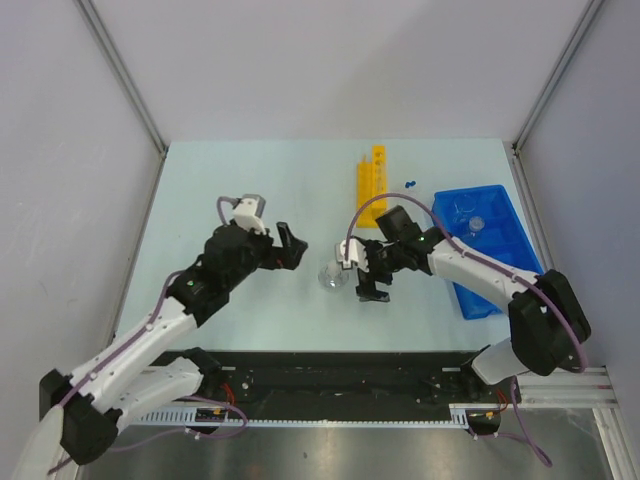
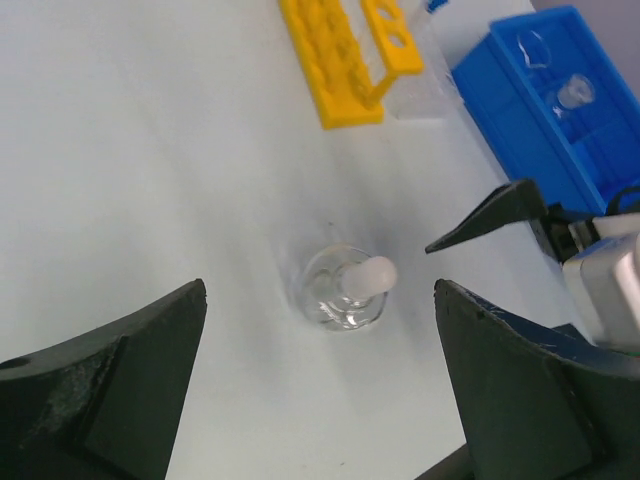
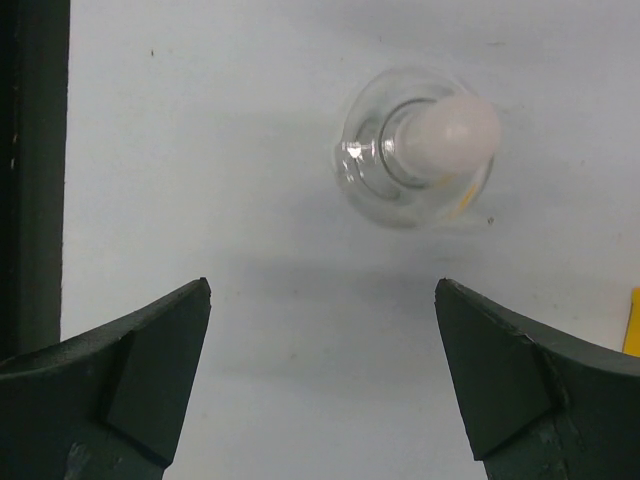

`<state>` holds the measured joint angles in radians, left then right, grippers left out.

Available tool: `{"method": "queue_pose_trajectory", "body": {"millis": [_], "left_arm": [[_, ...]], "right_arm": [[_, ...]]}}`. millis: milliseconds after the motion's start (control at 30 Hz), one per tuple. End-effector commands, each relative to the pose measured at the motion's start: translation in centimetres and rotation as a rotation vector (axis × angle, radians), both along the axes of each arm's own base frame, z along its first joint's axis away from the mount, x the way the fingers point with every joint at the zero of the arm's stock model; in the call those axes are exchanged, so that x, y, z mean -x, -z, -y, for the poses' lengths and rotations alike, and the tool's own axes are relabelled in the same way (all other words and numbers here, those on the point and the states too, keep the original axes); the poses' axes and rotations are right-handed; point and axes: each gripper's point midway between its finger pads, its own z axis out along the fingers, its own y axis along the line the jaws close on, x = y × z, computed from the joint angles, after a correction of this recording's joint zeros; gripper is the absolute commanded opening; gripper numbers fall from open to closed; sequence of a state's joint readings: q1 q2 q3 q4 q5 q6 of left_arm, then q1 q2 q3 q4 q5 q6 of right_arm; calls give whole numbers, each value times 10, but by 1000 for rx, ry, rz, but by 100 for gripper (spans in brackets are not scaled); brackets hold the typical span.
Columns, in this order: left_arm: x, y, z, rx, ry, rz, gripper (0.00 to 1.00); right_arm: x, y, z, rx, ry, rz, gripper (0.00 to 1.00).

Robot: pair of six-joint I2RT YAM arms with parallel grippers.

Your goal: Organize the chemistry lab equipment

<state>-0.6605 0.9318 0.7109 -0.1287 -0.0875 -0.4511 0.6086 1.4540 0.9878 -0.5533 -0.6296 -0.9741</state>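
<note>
A small clear flask with a white stopper (image 1: 332, 275) (image 2: 346, 289) (image 3: 422, 148) stands upright on the table between my two grippers, and neither touches it. The left gripper (image 1: 296, 249) (image 2: 320, 288) is open just left of the flask with nothing between its fingers. On the flask's right, the right gripper (image 1: 363, 271) (image 3: 322, 286) is also open and empty. The yellow holed tube rack (image 1: 372, 180) (image 2: 345, 55) lies further back. The blue compartmented bin (image 1: 487, 250) (image 2: 560, 120) at the right holds a clear beaker (image 1: 461, 211) and another stoppered flask (image 1: 477, 224) (image 2: 573, 92).
Thin blue-capped tubes (image 1: 410, 183) lie on the table between the rack and the bin. A clear tray (image 2: 428, 75) sits against the rack's right side. One of the right gripper's fingers (image 2: 495, 216) shows in the left wrist view, beside the flask.
</note>
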Motion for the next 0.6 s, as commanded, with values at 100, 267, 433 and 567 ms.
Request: {"method": "queue_pose_trajectory", "body": {"millis": [100, 267, 433, 567], "left_arm": [[9, -48, -74, -115, -107, 76, 100], [15, -45, -108, -278, -182, 103, 100], [22, -18, -120, -318, -211, 87, 100], [21, -23, -118, -299, -206, 112, 100]], "right_arm": [[-36, 8, -43, 22, 118, 108, 100], [-40, 16, -54, 16, 155, 67, 100], [-48, 26, -66, 30, 196, 67, 100], [-50, 30, -74, 31, 229, 33, 99]]}}
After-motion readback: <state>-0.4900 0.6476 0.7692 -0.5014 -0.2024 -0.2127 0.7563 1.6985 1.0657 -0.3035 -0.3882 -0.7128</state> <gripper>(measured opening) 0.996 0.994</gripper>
